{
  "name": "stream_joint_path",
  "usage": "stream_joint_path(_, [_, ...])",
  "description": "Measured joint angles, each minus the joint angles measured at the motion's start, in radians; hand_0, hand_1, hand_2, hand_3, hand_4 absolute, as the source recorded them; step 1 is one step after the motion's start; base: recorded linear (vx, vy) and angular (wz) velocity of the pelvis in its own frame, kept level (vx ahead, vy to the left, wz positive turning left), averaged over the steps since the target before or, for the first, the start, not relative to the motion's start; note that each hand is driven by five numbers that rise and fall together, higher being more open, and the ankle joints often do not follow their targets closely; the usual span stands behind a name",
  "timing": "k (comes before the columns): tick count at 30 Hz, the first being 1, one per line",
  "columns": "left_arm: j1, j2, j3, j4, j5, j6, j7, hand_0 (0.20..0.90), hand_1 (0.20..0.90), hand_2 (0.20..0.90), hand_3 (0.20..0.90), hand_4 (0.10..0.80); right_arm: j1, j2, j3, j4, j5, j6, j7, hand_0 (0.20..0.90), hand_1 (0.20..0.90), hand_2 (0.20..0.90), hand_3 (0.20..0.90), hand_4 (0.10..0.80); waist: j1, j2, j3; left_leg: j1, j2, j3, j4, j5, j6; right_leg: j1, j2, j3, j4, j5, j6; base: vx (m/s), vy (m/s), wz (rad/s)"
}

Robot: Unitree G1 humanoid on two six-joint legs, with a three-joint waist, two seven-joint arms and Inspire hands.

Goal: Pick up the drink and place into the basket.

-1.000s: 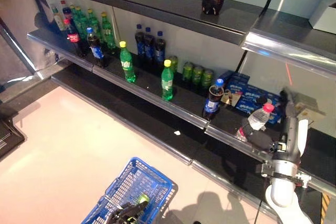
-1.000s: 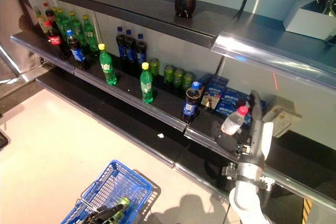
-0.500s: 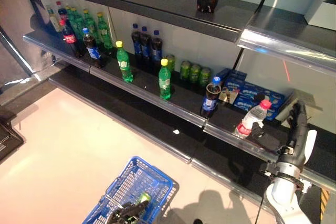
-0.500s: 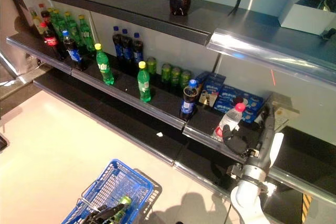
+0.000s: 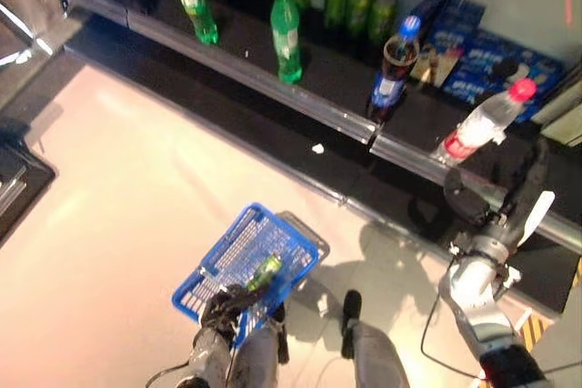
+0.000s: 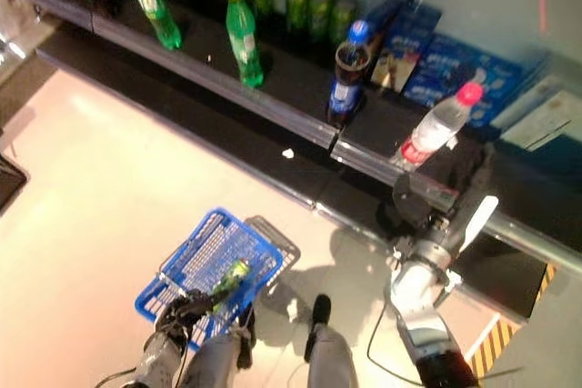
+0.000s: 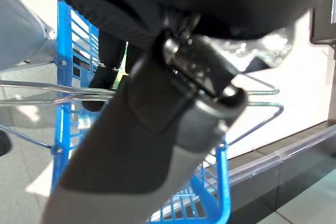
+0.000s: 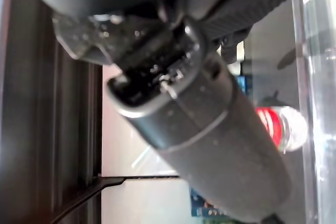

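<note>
A clear water bottle (image 5: 482,122) with a pink cap and a red label stands near the front edge of the low dark shelf (image 5: 273,97). It also shows in the right wrist view (image 8: 283,127). My right hand (image 5: 466,199) is open, just below and in front of the bottle, apart from it. My left hand (image 5: 223,306) is shut on the wire handles (image 7: 31,90) of the blue basket (image 5: 227,256), which hangs low at the left. A green drink (image 5: 265,270) lies in the basket.
The shelf carries green bottles (image 5: 285,29), a dark cola bottle with a blue cap (image 5: 389,74), green cans (image 5: 350,2) and blue boxes (image 5: 486,65). A yellow-black floor marking (image 5: 536,324) lies at the lower right.
The camera has tilted down, so the upper shelves have left the view. The water bottle that leaned against my right hand now stands apart from it; the hand is lower.
</note>
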Motion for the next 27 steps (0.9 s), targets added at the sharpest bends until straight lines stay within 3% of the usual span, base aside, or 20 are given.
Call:
stream_joint_path(8, [-0.023,0.009,-0.015,-0.029,-0.029,-0.007,-0.003,0.300,0.300,0.300,0.200,0.100,-0.146,-0.024,-0.007,0.064,0.001,0.002,-0.027,0.900,0.900,0.900,0.900,0.800,0.003,0.016,0.065,-0.031,0.006,0.005,0.030,-0.007,-0.003,-0.043,-0.004,0.000,0.044,-0.011,-0.008,-0.013,-0.001,-0.03])
stream_joint_path(17, [-0.027,0.007,-0.012,-0.063,-0.035,0.000,-0.024,0.300,0.300,0.300,0.200,0.100,-0.229,-0.061,-0.009,0.087,0.006,0.004,-0.027,0.900,0.900,0.900,0.900,0.800,0.031,0.042,0.098,-0.046,0.009,0.000,0.048,-0.015,-0.008,-0.072,-0.008,-0.005,0.082,-0.021,-0.018,0.007,0.001,-0.04])
stream_joint_path(27, [-0.040,0.006,-0.012,-0.069,-0.035,0.003,-0.028,0.300,0.300,0.300,0.200,0.100,-0.326,-0.063,-0.013,0.206,0.103,0.007,-0.026,0.900,0.900,0.900,0.900,0.800,0.058,0.044,0.101,-0.067,0.012,-0.001,0.087,-0.024,-0.010,-0.100,-0.016,-0.004,0.132,-0.047,-0.024,0.015,0.002,0.00])
